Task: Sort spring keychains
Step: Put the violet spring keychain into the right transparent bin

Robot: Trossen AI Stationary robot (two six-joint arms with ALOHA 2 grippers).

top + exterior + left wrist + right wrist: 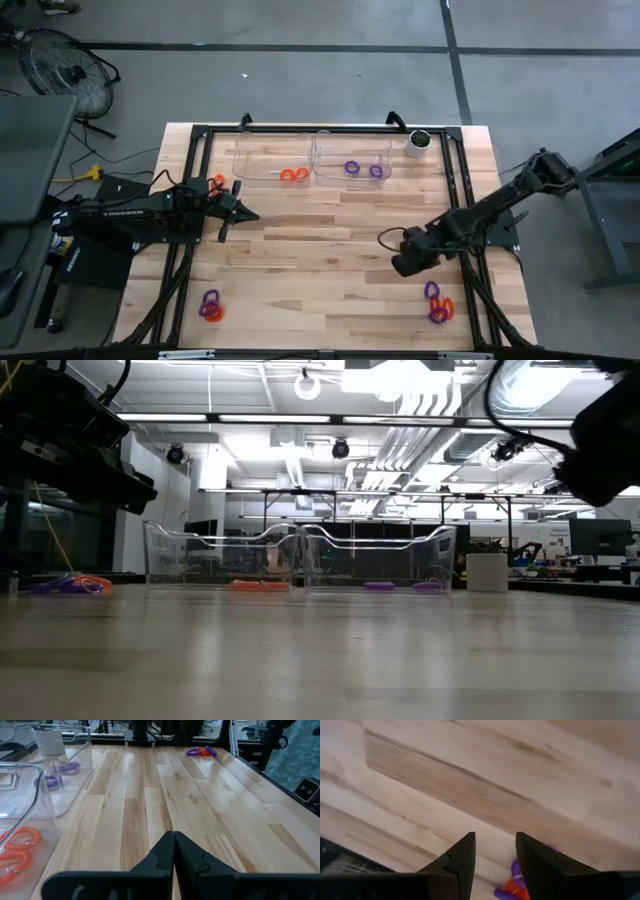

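Two clear bins stand at the far edge: the left bin (272,160) holds orange spring keychains (293,175), the right bin (352,157) purple ones (364,169). Mixed purple and orange keychains lie in a pile near the right front corner (438,303) and in another near the left front (210,307). One orange keychain (217,183) lies beside the left arm. My right gripper (400,265) hovers open, pointing steeply down at bare wood close to the right pile (516,885), nothing between its fingers. My left gripper (173,851) is shut at the table's left, touching nothing.
A small white cup (418,142) stands at the far edge, right of the bins. A black frame (460,200) runs along the table's edges. Bare wood lies between the two arms (320,240).
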